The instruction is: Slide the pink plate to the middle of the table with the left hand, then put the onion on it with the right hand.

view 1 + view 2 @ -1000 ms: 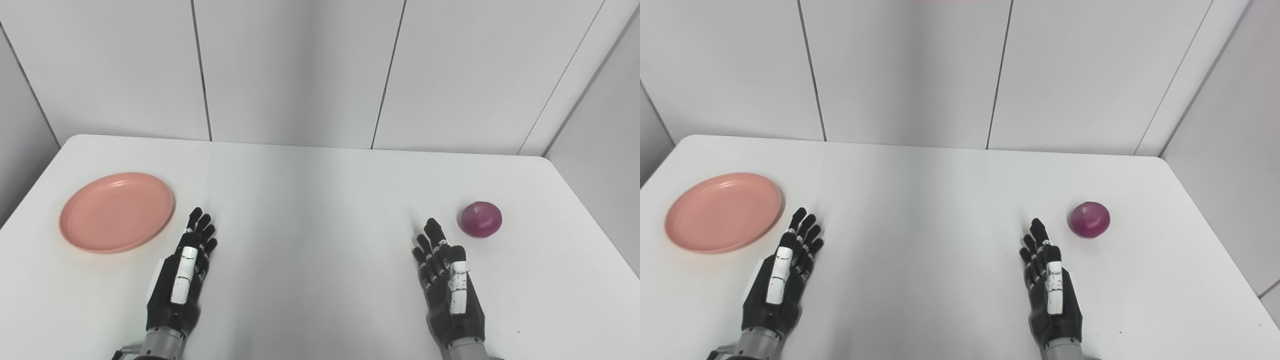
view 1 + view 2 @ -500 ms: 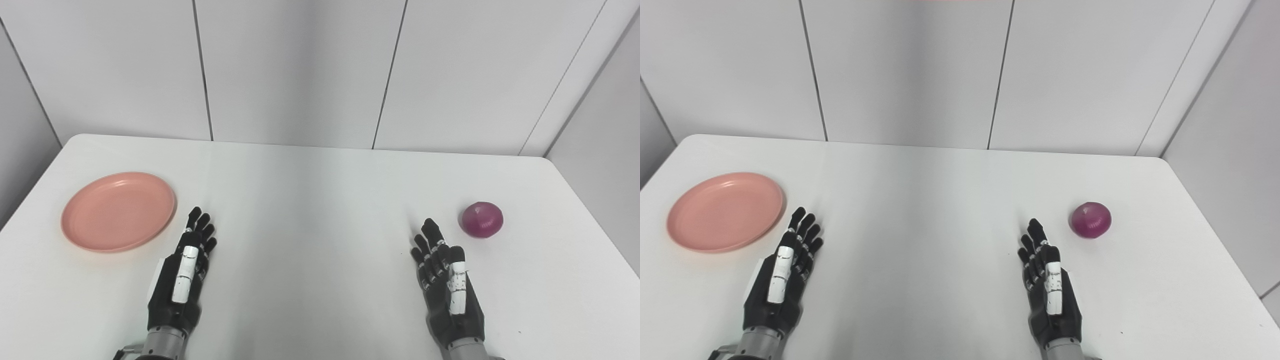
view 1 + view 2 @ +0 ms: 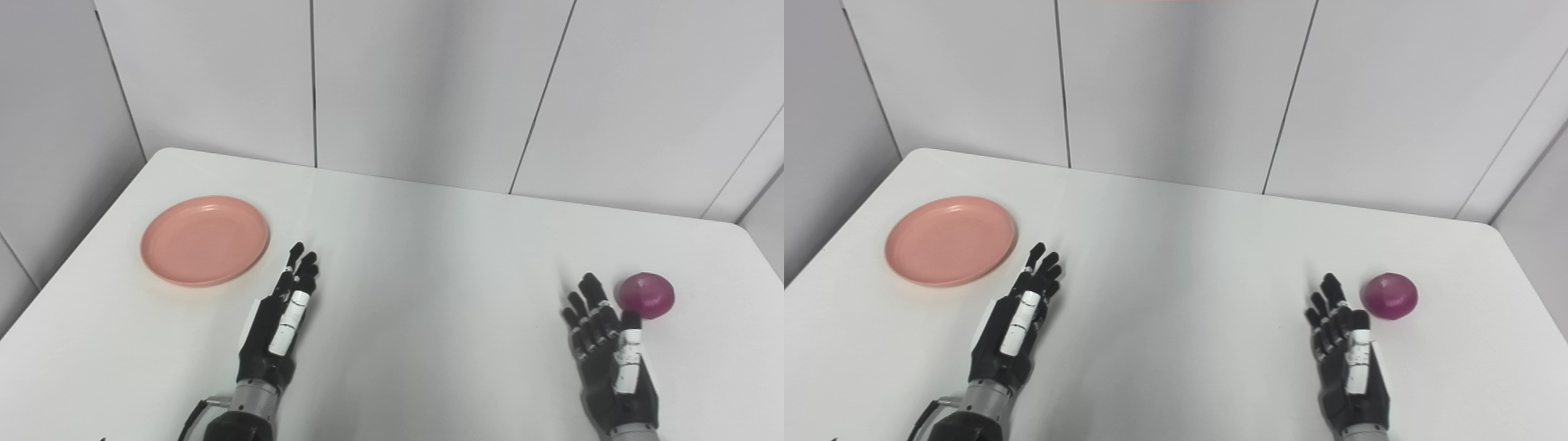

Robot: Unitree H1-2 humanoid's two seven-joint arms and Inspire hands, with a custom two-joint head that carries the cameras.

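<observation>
A pink plate [image 3: 205,240] lies flat on the left part of the white table [image 3: 429,257], with nothing on it. My left hand [image 3: 278,324] rests open just to the plate's lower right, fingers stretched toward the back, a small gap from the rim. A purple onion [image 3: 645,295] sits near the table's right edge. My right hand [image 3: 609,355] is open, palm toward the middle, with its fingertips just left of the onion and not touching it.
Grey panelled walls close off the back and both sides. The table's left edge runs close to the plate, and its right edge lies a short way beyond the onion [image 3: 1390,296].
The whole picture has shifted and tilted, so the camera has turned to the left. Both hands have moved a little, while the plate and the onion keep their places on the table.
</observation>
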